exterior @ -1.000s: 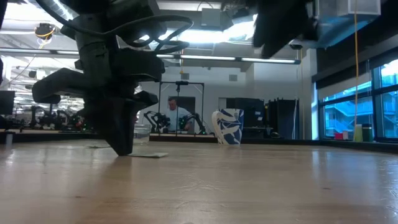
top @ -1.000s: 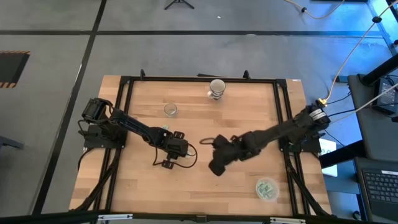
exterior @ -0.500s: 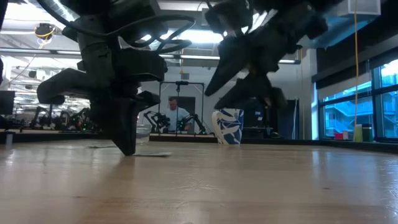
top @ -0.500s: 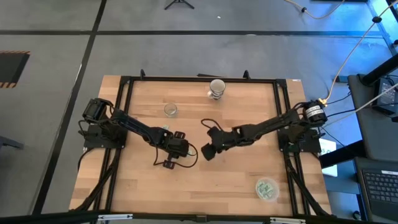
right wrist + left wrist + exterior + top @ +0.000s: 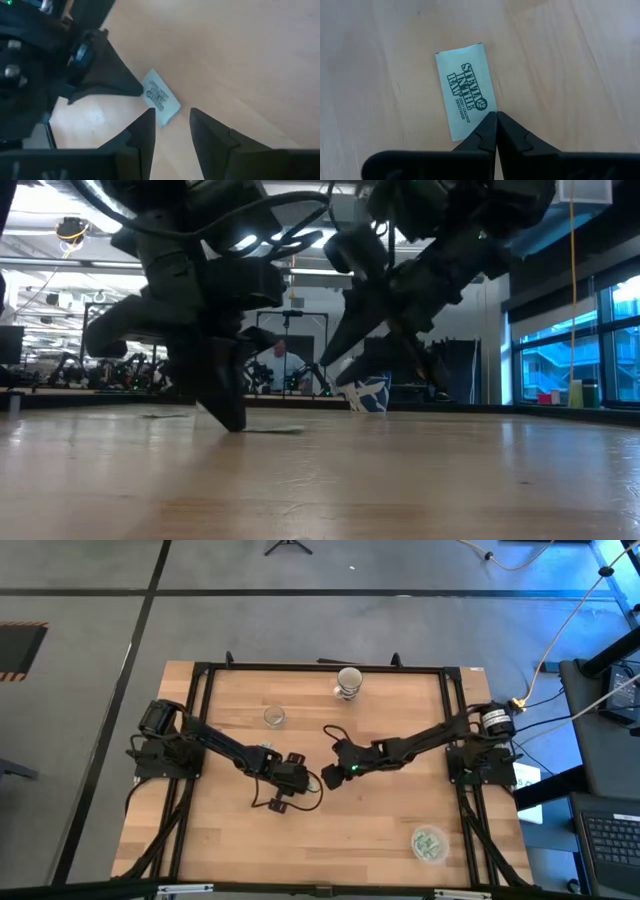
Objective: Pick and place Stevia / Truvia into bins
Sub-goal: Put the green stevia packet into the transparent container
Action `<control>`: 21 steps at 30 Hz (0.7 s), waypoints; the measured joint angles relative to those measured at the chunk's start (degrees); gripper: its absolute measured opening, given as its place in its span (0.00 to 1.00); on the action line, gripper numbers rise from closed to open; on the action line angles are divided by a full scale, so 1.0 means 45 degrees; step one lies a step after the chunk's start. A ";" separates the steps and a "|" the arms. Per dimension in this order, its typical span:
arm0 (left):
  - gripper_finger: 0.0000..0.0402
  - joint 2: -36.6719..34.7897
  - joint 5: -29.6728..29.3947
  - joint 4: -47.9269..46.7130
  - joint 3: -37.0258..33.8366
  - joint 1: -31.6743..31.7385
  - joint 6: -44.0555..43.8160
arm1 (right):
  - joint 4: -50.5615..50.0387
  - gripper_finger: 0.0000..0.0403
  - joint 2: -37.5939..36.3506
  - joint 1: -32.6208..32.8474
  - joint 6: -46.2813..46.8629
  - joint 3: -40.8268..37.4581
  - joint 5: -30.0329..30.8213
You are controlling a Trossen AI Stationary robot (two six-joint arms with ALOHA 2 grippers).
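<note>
Already the left gripper [image 5: 496,116] has its jaws pressed together, tips down on the table [image 5: 390,830] at the near short edge of a Stevia sachet [image 5: 465,91]; whether they pinch any paper or merely touch the edge is hard to tell from the left wrist view. The sachet lies flat, print up, near the middle of the table. The right gripper [image 5: 171,126] hovers just beside it with jaws parted, the same sachet showing between and beyond its fingers [image 5: 143,131].

Both grippers crowd one small packet, so the main risk is a collision: the two arms stand nearly tip to tip in the high view, and a further approach by either could knock the other or flick the sachet away. A flat sachet on bare wood gives little to bite; closed jaws may simply push it along the table, or crease it without lifting.

The bin [image 5: 430,843], with a few sachets in it, sits well apart near the table's front right corner, so a weak pinch could also drop the packet during the carry. A patterned cup [image 5: 349,682] stands at the far edge and a small clear cup [image 5: 274,717] nearer the left arm.
</note>
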 joint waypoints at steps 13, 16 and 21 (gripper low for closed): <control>0.01 0.0049 0.0019 0.0473 -0.0043 -0.0005 0.0348 | 0.2139 0.31 0.2092 -0.0068 0.1445 0.0123 -0.1433; 0.01 0.0053 0.0003 0.0507 -0.0043 -0.0005 0.0348 | 0.2064 0.31 0.2339 -0.0073 0.1532 0.0372 -0.1630; 0.01 0.0063 0.0000 0.0618 -0.0053 -0.0010 0.0256 | 0.1939 0.31 0.2566 -0.0068 0.1211 0.0938 -0.1705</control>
